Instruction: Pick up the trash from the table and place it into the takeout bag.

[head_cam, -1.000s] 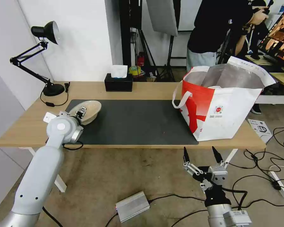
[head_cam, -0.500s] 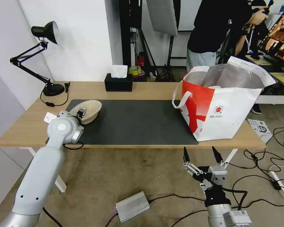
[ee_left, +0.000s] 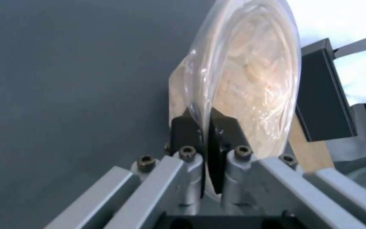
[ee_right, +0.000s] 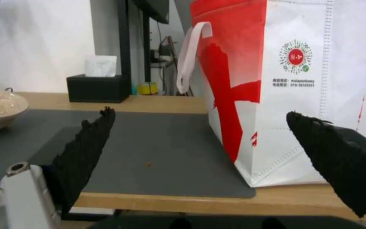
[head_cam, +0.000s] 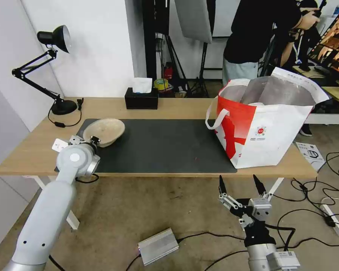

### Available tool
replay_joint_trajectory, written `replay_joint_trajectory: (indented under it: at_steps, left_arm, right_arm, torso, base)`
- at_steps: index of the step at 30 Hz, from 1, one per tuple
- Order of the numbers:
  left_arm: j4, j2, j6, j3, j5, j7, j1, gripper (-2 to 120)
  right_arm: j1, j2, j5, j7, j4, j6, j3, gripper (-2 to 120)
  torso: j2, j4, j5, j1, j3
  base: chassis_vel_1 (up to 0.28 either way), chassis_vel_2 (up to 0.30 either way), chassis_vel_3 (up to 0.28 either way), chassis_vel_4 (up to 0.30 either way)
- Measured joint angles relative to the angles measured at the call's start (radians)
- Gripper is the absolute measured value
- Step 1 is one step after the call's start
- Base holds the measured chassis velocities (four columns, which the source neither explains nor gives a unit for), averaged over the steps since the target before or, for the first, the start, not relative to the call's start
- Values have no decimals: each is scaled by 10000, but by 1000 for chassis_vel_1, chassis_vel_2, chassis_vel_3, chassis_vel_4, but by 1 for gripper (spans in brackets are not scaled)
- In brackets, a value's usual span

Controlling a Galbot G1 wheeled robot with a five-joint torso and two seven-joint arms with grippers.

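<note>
Left gripper [ee_left: 206,127] is seen clamped on the near rim of the beige pulp bowl [head_cam: 104,131], one black pad on each side of the thin wall; in the left wrist view a clear film or lid over the bowl mouth appears to be pinched together with the rim. The bowl is located at the left end of the dark grey mat [head_cam: 165,145] on the surface [head_cam: 177,107], near the mat's far-left corner. Whether its base touches the mat or is slightly raised cannot be told from the head view.

Right gripper [head_cam: 240,187] is held in front of the front edge of the surface, above table height, fingers spread wide apart, idle, facing the takeout bag [head_cam: 265,131].

Handling judgement: the bowl is judged light and fairly stiff, but thin-walled pulp may flex or crease under a hard pinch. A rim hold is the only practical purchase on so shallow a shape. With a single-edge grip the bowl is expected to hang or swing from that edge once carried, and the film looks slippery, so slip at the pads is a risk. The bag stands open-mouthed at the right end of the surface, well apart from the bowl.
</note>
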Motion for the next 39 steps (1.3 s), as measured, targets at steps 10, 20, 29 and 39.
replay_joint_trajectory:
  at_steps: [10, 20, 29, 39]
  left_arm:
    - [-259, 247, -58, -92, -49, 3, 162, 0]
    - [-1085, 428, -265, -52, -72, 298, 355, 0]
    - [-2111, 724, -540, 196, -520, 1009, -65, 0]
    - [-2510, 1207, -676, 552, -655, 1931, -215, 0]
  right_arm:
    - [0, 1, 0, 0, 0, 0, 0, 100]
    - [0, 1, 0, 0, 0, 0, 0, 100]
    - [0, 0, 0, 0, 0, 0, 0, 100]
    - [0, 0, 0, 0, 0, 0, 0, 100]
  torso:
    - [0, 0, 0, 0, 0]
    - [0, 0, -1, 0, 0]
    - [0, 0, 0, -1, 0]
    - [0, 0, 0, -1, 0]
  base:
    - [0, 0, 0, 0]
    - [0, 0, 0, 0]
    - [0, 0, 0, 0]
    - [0, 0, 0, 0]
